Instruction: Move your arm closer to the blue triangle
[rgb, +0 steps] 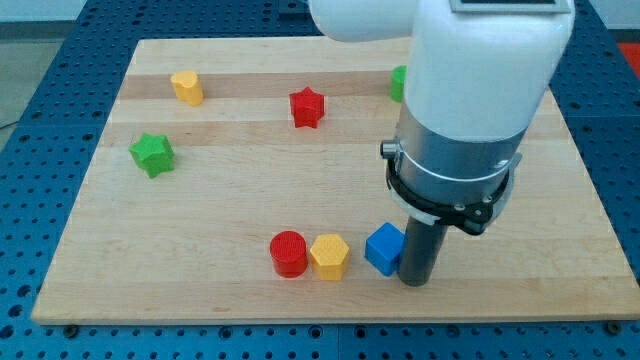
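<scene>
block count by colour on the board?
Yellow: 2, yellow block, yellow hexagon
Red: 2, red star, red cylinder
Green: 2, green star, green block partly hidden by the arm
Blue: 1, blue block
Total: 7

1. Board (120, 290): carries all the blocks.
2. View's bottom, left to right: red cylinder (288, 253), yellow hexagon (329, 257) touching it, blue block (382, 247) just beside, my tip (415, 281) against the blue block's right.
3. View's top, left to right: yellow block (186, 87), red star (307, 107), green block (398, 82) partly behind the arm.
4. View's left: green star (152, 154), below the yellow block.
</scene>
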